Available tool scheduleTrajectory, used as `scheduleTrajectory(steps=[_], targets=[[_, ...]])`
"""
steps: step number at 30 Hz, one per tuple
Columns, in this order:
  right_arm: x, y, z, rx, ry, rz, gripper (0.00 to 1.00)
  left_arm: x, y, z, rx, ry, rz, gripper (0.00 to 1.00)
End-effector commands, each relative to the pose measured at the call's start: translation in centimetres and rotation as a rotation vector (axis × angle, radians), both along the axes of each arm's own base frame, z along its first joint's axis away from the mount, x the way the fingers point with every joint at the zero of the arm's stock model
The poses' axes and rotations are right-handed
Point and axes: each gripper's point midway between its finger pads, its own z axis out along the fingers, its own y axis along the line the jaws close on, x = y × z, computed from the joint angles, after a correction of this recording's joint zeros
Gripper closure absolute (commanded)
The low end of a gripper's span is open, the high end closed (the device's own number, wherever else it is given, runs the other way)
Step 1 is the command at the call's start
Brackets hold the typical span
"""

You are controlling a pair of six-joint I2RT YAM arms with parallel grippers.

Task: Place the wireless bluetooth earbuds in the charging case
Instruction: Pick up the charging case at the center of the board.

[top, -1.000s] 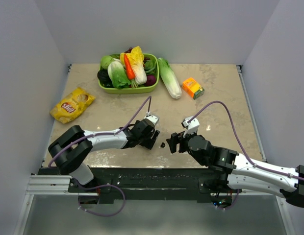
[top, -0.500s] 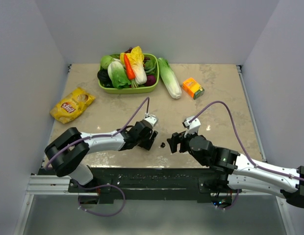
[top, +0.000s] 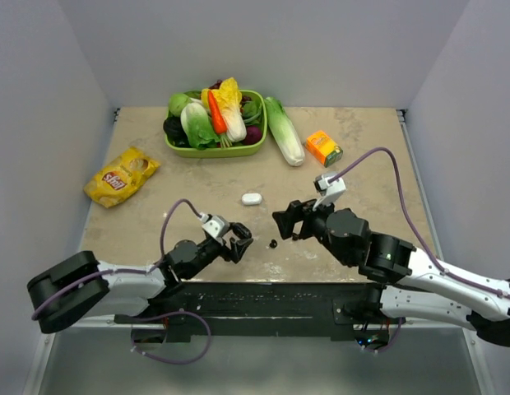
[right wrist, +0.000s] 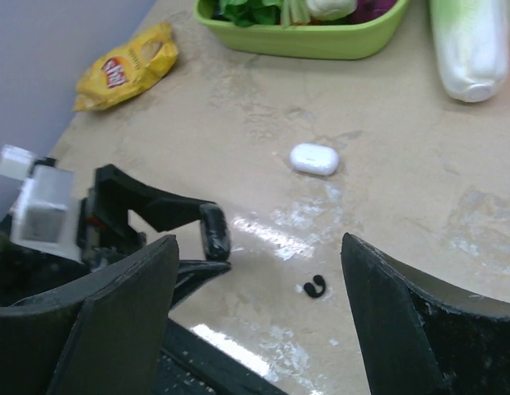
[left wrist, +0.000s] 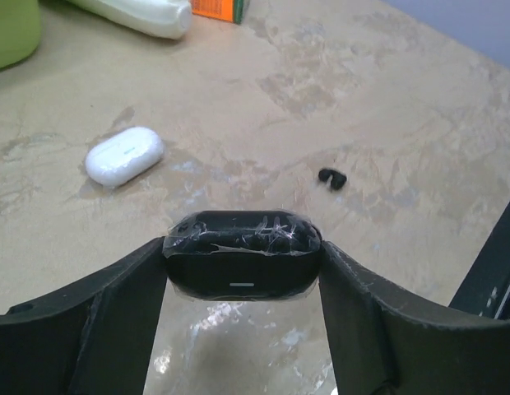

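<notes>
Left arm [top: 127, 280]: white shell links, black joints, bulky black shoulder
Right arm [top: 452, 286]: same white-and-black build
Cables [top: 396, 177]: purple, one looping off each wrist
Wrist camera [top: 330, 186]: small white box
Left gripper [top: 237, 242]: matte black, broad wedge fingers
Right gripper [top: 288, 225]: matte black, lightly scuffed fingers
Base plate [top: 263, 303]: black, beside a silver rail [top: 78, 311]

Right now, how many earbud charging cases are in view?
2. A black case is gripped in the left tool; a closed white case lies on the table farther out. Others may be hidden from view.
</notes>
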Motion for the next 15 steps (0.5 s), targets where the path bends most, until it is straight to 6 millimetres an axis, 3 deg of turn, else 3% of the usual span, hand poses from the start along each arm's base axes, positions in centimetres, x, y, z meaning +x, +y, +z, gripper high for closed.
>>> scheduleTrajectory(steps=[1,2,6,10,15], targets=[[-1.3,3.0,1.2,-0.007,0.037,0.150,0.17,-2.7,-0.2,11.2,-0.269,-0.510,-0.113,1.00],[-1.4,3.4,1.1,-0.019,0.041,0.165,0.17,-2.9,0.0,12.4,-0.282,-0.572,-0.112,1.00],[-1.3,5.3,-0.1,-0.103,0.067,0.223,0.17,-3.3,-0.6,13.0,-0.231,-0.677,-0.130,1.00],[-1.0,6.5,-2.7,-0.174,0.102,0.242,0.18,-4.6,-0.7,14.0,-0.225,-0.748,-0.184,1.00],[-1.0,8.0,-4.5,-0.183,0.124,0.284,0.20,-5.9,-1.3,15.1,-0.212,-0.785,-0.241,1.00]])
